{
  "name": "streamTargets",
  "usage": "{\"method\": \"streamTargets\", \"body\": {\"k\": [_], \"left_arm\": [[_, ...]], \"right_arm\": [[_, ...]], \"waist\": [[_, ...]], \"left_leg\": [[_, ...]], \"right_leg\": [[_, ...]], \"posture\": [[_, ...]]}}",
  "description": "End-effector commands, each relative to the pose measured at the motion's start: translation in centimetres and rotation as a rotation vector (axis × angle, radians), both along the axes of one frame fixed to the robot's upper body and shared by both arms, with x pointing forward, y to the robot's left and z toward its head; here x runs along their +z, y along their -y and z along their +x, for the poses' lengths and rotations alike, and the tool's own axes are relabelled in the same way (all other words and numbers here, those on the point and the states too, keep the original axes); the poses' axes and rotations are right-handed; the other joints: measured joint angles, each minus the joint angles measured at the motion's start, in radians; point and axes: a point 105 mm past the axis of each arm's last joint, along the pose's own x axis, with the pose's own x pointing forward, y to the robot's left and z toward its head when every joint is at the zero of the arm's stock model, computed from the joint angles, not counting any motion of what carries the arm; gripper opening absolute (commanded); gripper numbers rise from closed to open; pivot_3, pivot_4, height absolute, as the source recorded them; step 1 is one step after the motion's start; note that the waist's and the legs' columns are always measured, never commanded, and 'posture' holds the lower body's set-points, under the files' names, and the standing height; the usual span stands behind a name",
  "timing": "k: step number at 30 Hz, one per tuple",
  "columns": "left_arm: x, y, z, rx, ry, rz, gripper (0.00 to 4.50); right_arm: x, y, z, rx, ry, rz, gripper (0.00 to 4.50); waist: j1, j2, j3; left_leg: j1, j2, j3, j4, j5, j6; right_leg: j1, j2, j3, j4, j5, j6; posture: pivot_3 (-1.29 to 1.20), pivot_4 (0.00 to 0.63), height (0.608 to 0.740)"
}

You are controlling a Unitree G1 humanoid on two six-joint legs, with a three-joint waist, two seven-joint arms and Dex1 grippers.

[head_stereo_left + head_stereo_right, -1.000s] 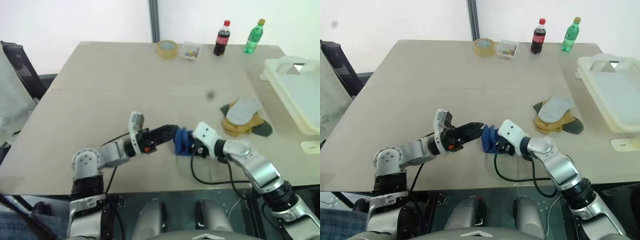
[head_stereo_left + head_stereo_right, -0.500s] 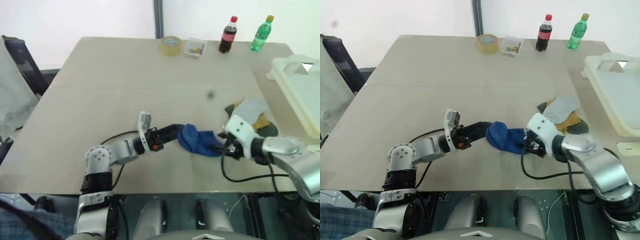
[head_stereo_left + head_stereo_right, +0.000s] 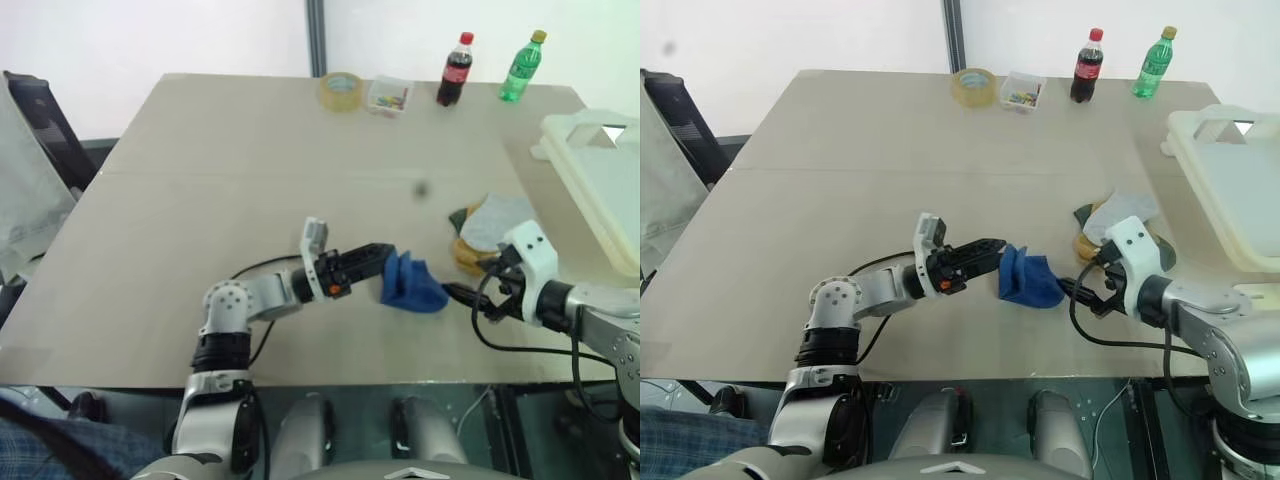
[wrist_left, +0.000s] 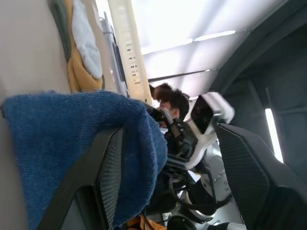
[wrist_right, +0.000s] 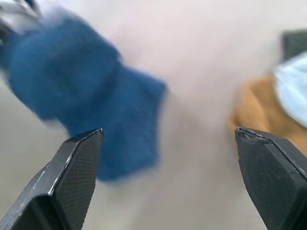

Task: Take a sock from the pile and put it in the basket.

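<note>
From the head views, the left gripper (image 3: 385,262) reaches toward the robot's right over the tan bench (image 3: 230,170), its fingers grasping a blue sock (image 3: 410,284) that hangs off their tips near the bench's front edge. The right gripper (image 3: 462,294) sits just beside the sock on its right, fingers released and apart from the cloth. Behind that gripper lies the pile (image 3: 490,225): pale grey, mustard and dark green socks heaped together. The basket (image 3: 600,180), pale and wide-rimmed, stands at the bench's right edge, well apart from the blue sock. Along the far edge stand a roll of tape (image 3: 341,90), a small clear box (image 3: 389,97), a cola bottle (image 3: 452,70) and a green bottle (image 3: 523,67).

In the left wrist view, the blue sock drapes over one black finger (image 4: 108,177), with the other finger (image 4: 249,172) standing off on the far side. The pile and the basket's rim show beyond.

In the right wrist view, two black fingers (image 5: 72,172) stand wide apart with nothing between them; the blue sock hangs from the left gripper ahead, the mustard sock (image 5: 256,117) to one side.
</note>
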Motion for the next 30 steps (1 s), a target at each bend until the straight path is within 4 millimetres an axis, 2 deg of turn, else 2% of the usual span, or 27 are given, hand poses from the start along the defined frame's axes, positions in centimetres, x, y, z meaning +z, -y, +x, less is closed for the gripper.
{"method": "streamTargets", "body": {"k": [1, 5, 10, 13, 21, 23, 26, 27, 29, 30], "left_arm": [[0.0, 1.1, -0.2, -0.050, -0.001, -0.007, 3.19], [-0.4, 1.8, -0.2, -0.067, -0.001, 0.004, 3.19], [-0.5, 1.9, -0.1, -0.070, 0.000, 0.004, 3.19], [-0.5, 1.8, -0.1, -0.066, 0.001, 0.007, 3.19], [-0.7, 1.3, -0.1, -0.047, 0.005, 0.010, 3.19], [-0.7, 1.3, -0.1, -0.043, 0.006, 0.009, 3.19], [-0.7, 1.4, -0.1, -0.038, 0.008, 0.009, 3.19], [-0.7, 1.3, -0.1, -0.035, 0.009, 0.010, 3.19], [-0.8, 1.3, 0.0, -0.028, 0.011, 0.012, 3.19], [-0.8, 1.2, 0.0, -0.025, 0.012, 0.014, 3.19]], "right_arm": [[1.4, -1.4, -0.8, 0.016, 0.037, 0.070, 4.47], [1.6, -2.9, -0.8, 0.003, 0.021, 0.157, 4.47], [0.7, -4.1, 0.0, -0.055, -0.017, 0.196, 4.47], [-2.0, -3.1, -0.2, -0.108, -0.094, 0.054, 4.47], [-5.9, -1.2, -0.8, -0.182, -0.234, 0.016, 4.47], [-6.5, -2.1, -1.2, -0.153, -0.282, 0.081, 4.47], [-5.8, -4.6, -1.3, -0.091, -0.317, 0.281, 4.47], [-5.6, -5.2, -1.2, -0.083, -0.325, 0.326, 4.08], [-5.8, -6.0, -0.9, -0.070, -0.343, 0.358, 3.62], [-5.9, -6.3, -0.7, -0.068, -0.348, 0.358, 3.10]], "waist": [[0.001, 0.000, 0.000], [0.001, 0.000, 0.000], [0.000, 0.001, 0.000], [0.002, 0.001, -0.001], [-0.002, 0.001, -0.001], [-0.002, 0.000, -0.001], [-0.008, -0.001, -0.002], [-0.013, -0.001, -0.002], [-0.025, -0.001, -0.002], [-0.027, 0.000, -0.002]], "left_leg": [[0.000, 0.000, 0.000, 0.000, 0.000, 0.000], [-0.001, 0.000, -0.001, 0.000, 0.000, 0.000], [-0.001, 0.000, -0.001, 0.000, 0.000, 0.000], [-0.001, 0.000, -0.001, 0.000, 0.000, 0.000], [0.000, 0.000, -0.001, 0.000, 0.000, 0.000], [0.002, 0.000, -0.001, 0.000, 0.000, 0.000], [0.006, 0.000, -0.001, 0.000, 0.000, 0.000], [0.006, 0.001, -0.001, 0.001, 0.000, 0.000], [0.007, 0.001, -0.002, 0.001, 0.000, 0.000], [0.007, 0.001, -0.002, 0.001, 0.000, 0.000]], "right_leg": [[0.000, 0.000, 0.000, 0.000, 0.000, 0.000], [0.000, 0.000, 0.000, 0.000, 0.000, 0.000], [0.000, 0.000, -0.001, 0.000, 0.000, 0.001], [0.000, 0.000, -0.001, 0.000, 0.001, 0.001], [0.000, 0.001, 0.000, 0.001, 0.001, 0.001], [0.002, 0.001, 0.000, 0.001, 0.000, 0.000], [0.007, 0.001, -0.001, 0.000, 0.000, 0.000], [0.007, 0.001, -0.001, 0.000, 0.000, 0.000], [0.007, 0.001, -0.001, 0.001, 0.000, 0.000], [0.007, 0.001, -0.001, 0.001, 0.000, 0.000]], "posture": [[0.00, 0.150, 0.740], [0.00, 0.150, 0.740], [0.00, 0.150, 0.740], [0.00, 0.150, 0.740], [0.00, 0.150, 0.740], [0.00, 0.150, 0.740], [0.00, 0.150, 0.740], [0.00, 0.150, 0.740], [0.00, 0.150, 0.740], [0.00, 0.150, 0.740]]}}
